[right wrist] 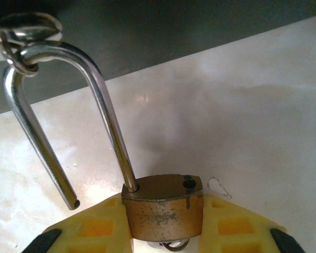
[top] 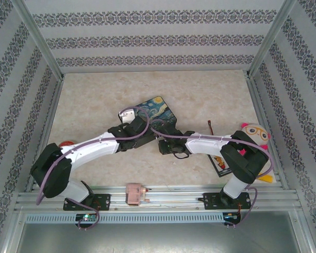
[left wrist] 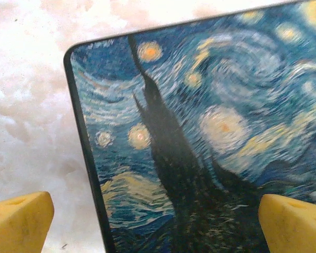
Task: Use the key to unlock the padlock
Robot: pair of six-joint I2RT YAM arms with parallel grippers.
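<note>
Where the left arm reaches over the worktop [top: 200, 100], the left pincer [left wrist: 158, 226] is seen spread wide. Its two yellow fingertips [left wrist: 21, 221] are set far apart with nothing gripped between them. Beneath it lie a rounded corner of the painted box [left wrist: 200, 132] and a strip of bare surface; whether the box is touched cannot be told.

The right pincer [right wrist: 166, 224] is pressed onto the padlock [right wrist: 163, 211], whose brass body is pinched upright between the yellow fingers [right wrist: 95, 229] over the pale worktop. The shackle [right wrist: 102, 95] is seen sprung: one leg is seated in the body, the other hangs free beside it, and its hole is left open. A small bright metal piece [right wrist: 26, 25] is hung at the shackle's bend.

The room is closed in by walls [top: 158, 39] papered in bands of dark ornament and framed by aluminium rails [top: 174, 196]. The worktop is pale and marbled. At its right a plush doll [top: 255, 134] is laid, and a small pink device [top: 136, 194] is set on the near rail.
</note>
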